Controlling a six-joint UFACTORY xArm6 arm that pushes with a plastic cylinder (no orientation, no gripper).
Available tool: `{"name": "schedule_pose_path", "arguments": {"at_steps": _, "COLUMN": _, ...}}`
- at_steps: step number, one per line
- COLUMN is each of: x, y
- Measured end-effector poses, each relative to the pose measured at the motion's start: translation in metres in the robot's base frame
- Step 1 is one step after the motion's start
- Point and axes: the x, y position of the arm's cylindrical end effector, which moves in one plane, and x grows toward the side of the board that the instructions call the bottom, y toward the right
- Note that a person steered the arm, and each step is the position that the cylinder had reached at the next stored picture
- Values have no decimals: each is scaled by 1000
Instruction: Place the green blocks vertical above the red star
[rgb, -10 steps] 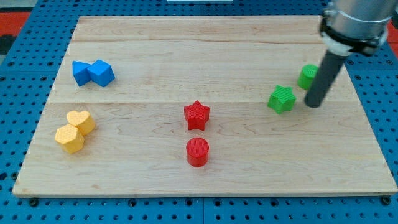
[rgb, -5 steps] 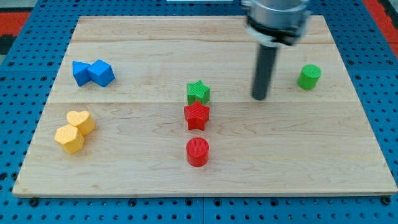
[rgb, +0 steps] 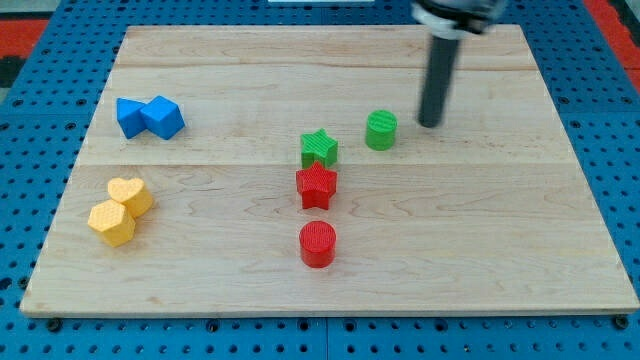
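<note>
A red star (rgb: 316, 186) lies near the middle of the wooden board (rgb: 480, 240). A green star (rgb: 319, 149) sits just above it, touching it. A green cylinder (rgb: 381, 130) stands up and to the right of the green star, apart from it. My tip (rgb: 430, 123) is on the board to the right of the green cylinder, a short gap away.
A red cylinder (rgb: 318, 244) stands below the red star. Two blue blocks (rgb: 150, 117) touch each other at the upper left. A yellow heart (rgb: 130, 195) and a yellow hexagon block (rgb: 111, 222) sit together at the left.
The green cylinder has moved left from the right side of the board to near the green star. My tip has moved slightly right and up. The green star stayed above the red star.
</note>
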Motion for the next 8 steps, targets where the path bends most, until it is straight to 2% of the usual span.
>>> {"name": "schedule_pose_path", "arguments": {"at_steps": 1, "x": 17, "y": -15}}
{"name": "schedule_pose_path", "arguments": {"at_steps": 2, "x": -6, "y": -71}}
{"name": "schedule_pose_path", "arguments": {"at_steps": 4, "x": -57, "y": -101}}
{"name": "schedule_pose_path", "arguments": {"at_steps": 5, "x": -23, "y": -25}}
{"name": "schedule_pose_path", "arguments": {"at_steps": 6, "x": 7, "y": -45}}
{"name": "schedule_pose_path", "arguments": {"at_steps": 7, "x": 6, "y": -94}}
{"name": "schedule_pose_path", "arguments": {"at_steps": 8, "x": -20, "y": -112}}
